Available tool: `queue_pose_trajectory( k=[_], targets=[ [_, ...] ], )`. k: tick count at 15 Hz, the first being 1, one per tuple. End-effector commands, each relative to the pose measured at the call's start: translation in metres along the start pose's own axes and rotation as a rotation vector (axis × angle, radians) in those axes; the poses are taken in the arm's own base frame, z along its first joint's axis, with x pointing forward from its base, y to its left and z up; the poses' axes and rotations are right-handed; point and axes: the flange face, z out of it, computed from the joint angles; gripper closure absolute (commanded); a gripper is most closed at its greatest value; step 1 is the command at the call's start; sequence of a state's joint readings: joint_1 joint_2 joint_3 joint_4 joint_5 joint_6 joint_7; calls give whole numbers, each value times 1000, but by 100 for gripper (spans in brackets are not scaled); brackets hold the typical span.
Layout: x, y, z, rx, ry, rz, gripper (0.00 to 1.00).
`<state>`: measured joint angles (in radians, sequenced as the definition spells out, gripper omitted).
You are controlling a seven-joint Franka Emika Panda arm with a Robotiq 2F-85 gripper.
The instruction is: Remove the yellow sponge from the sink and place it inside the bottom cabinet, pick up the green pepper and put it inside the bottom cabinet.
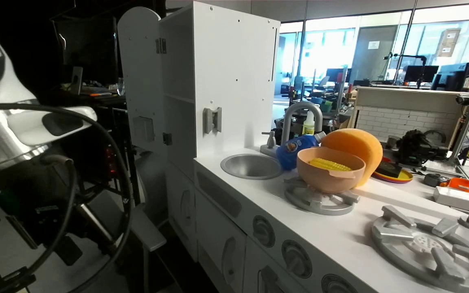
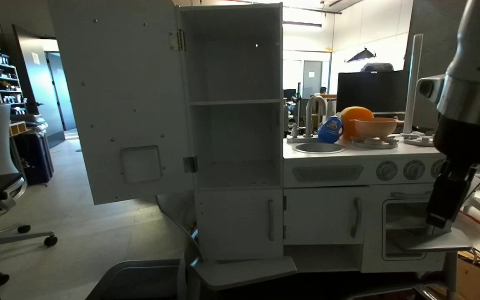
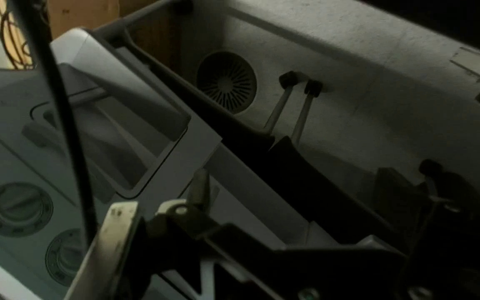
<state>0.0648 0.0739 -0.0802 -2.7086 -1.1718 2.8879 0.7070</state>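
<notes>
No yellow sponge showed in the round grey sink [image 1: 252,167], set into the white worktop [image 1: 336,234], and no view showed the green pepper. The bottom cabinet [image 2: 232,227], taken to be the compartment beneath the tall cupboard [image 1: 238,61], was shut; the under-sink door [image 2: 319,214] looked shut too. Both items were probably stored already, with little or nothing left to do, but neither interior could be checked. The gripper [image 2: 436,225] hung low before the oven [image 2: 402,208], well apart from the sink, its jaws spread wide with nothing between them. By the sink, a blue bottle [image 1: 293,151] tilted near the curved faucet [image 1: 286,126]. Next to it, a peach bowl [image 1: 328,181] holding yellow corn [image 1: 329,164] sat on a burner [image 1: 324,211], a large orange piece [image 1: 364,146] behind. If anything was left to store, the shut cabinet stood in the way; a grey slab [image 2: 244,273], perhaps an armrest, hid its lower edge in an exterior view.
</notes>
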Motion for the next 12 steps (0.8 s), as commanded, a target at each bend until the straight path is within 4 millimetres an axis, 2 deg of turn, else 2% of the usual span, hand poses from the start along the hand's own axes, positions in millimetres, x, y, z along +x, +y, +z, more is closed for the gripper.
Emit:
queue_pose_trajectory(
  k=[1, 2, 5, 8, 10, 12],
  targets=[
    [1, 6, 0, 101, -10, 69, 0],
    [-3, 1, 1, 126, -26, 92, 0],
    [4, -8, 3, 193, -37, 148, 0],
    [11, -27, -3, 257, -73, 136, 0],
    [16, -41, -14, 296, -98, 102, 0],
    [31, -47, -29, 351, -142, 63, 0]
  ],
)
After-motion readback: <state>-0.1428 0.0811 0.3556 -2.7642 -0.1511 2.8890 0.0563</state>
